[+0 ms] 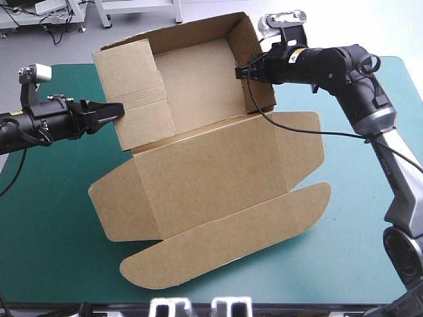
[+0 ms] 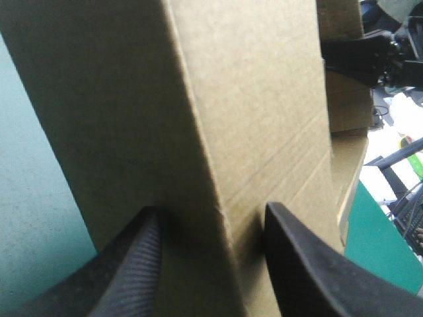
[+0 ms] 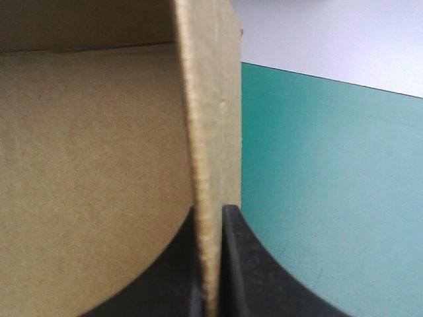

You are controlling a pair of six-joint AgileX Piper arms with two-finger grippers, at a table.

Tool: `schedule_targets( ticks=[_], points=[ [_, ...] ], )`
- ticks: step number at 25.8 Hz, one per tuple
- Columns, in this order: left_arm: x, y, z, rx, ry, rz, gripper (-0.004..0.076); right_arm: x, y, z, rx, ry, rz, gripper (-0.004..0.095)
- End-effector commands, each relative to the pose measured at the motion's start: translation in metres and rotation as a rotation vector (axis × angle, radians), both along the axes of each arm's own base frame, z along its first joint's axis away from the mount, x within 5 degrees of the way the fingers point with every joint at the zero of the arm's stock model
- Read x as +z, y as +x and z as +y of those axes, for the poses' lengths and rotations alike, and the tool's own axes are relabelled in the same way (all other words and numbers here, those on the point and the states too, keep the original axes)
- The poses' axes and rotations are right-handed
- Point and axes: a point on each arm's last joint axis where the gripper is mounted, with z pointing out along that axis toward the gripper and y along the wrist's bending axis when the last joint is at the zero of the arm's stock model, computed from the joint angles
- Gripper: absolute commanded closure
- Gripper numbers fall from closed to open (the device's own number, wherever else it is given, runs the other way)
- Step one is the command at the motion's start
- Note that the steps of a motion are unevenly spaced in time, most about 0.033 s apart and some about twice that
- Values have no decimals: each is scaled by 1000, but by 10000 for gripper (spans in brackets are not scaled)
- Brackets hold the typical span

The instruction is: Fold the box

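Left end effector (image 1: pixel 117 111) parted wide, right end effector (image 1: pixel 242 70) nearly closed.

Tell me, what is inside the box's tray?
Only bare brown floor shows inside the box; nothing lies on it. One finger of the right gripper reaches in, pinching the right wall. The floor under the leaning left flap is covered.

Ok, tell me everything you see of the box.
The box is brown board, half formed: a tray with raised walls toward the table's far edge, its lid and round-ended flaps hanging open above the teal-green cover. The right gripper pinches the right wall; the left gripper's fingers stand apart around the left wall.
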Motion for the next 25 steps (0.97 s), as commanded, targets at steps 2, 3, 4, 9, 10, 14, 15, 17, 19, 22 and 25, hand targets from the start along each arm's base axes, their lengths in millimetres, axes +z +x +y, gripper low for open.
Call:
schedule_targets(
  ticks=[2, 3, 4, 9, 10, 14, 15, 17, 19, 22, 25],
  points=[
    [17, -6, -3, 26, -38, -69, 370, 32, -23, 12, 13, 106, -107, 908],
    [17, -5, -3, 31, -38, -72, 370, 32, -25, 16, 16, 112, -100, 908],
    [17, -5, -2, 35, -34, -72, 370, 32, -27, 19, 19, 114, -96, 908],
    [10, -2, 4, 106, 44, -29, 370, 32, -38, 34, 51, 132, -60, 908],
    [8, -1, 6, 116, 61, -24, 370, 32, -41, 37, 57, 132, -55, 908],
    [1, 5, 12, 161, 107, 10, 423, 33, -57, 52, 78, 129, -31, 908],
    [-3, 9, 14, 173, 103, 42, 504, 32, -63, 58, 91, 133, -4, 908],
    [-3, 9, 13, 163, 102, 48, 632, 30, -66, 61, 98, 128, 25, 908],
    [-2, 8, 10, 149, 118, 23, 731, 27, -69, 62, 104, 109, 56, 908],
    [6, 4, -12, 96, 103, -21, 734, 15, -76, 57, 86, 23, 194, 908],
    [5, 2, -31, 39, 130, -11, 734, 8, -79, 52, 58, -40, 277, 908]
  ],
)
